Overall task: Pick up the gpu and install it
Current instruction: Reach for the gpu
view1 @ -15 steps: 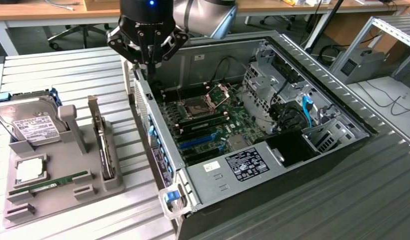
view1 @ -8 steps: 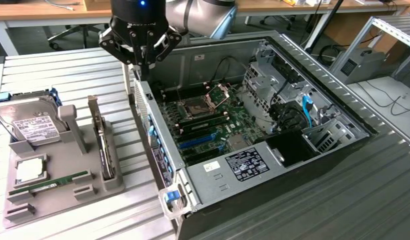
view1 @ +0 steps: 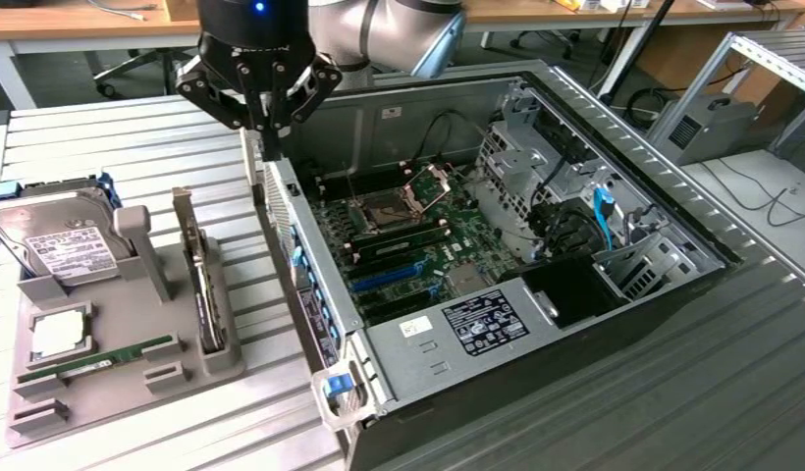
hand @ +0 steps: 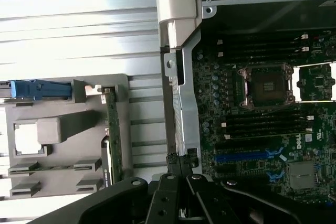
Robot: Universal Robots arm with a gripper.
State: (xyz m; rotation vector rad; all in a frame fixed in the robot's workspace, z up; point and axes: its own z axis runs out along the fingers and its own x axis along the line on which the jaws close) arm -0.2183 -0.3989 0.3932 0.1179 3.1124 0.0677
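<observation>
Grey ribbed tabletop (view1: 140, 147) carries both halves of the job: a moulded parts tray (view1: 115, 392) on the exterior view's left and an open computer case (view1: 508, 334) lying on its side just beside it.

The gpu (view1: 199, 285) has not been lifted. It stands on edge in a narrow slot of the tray, its metal bracket at the end away from the camera. That upright seating appears meant to offer the card's long upper edge to a pinch from above. A hard drive (view1: 56, 240) leans in the neighbouring cradle, with a processor (view1: 60, 334) laid flat and a green RAM stick (view1: 95, 361) standing on edge nearer the camera.

The gripper (view1: 262, 126) hangs over the case's rear wall (view1: 282, 235), between tray and motherboard (view1: 429, 250), apart from the card. Its fingers are drawn fully together and nothing is seen between them.

From the wrist view, the gripper (hand: 179, 166) looks down past that wall, the gpu (hand: 112, 129) showing edge-on in its slot on the tray. With the case on its side, the board's blue expansion slot (hand: 247, 156) faces upward, seemingly so a card can be pressed in vertically.
</observation>
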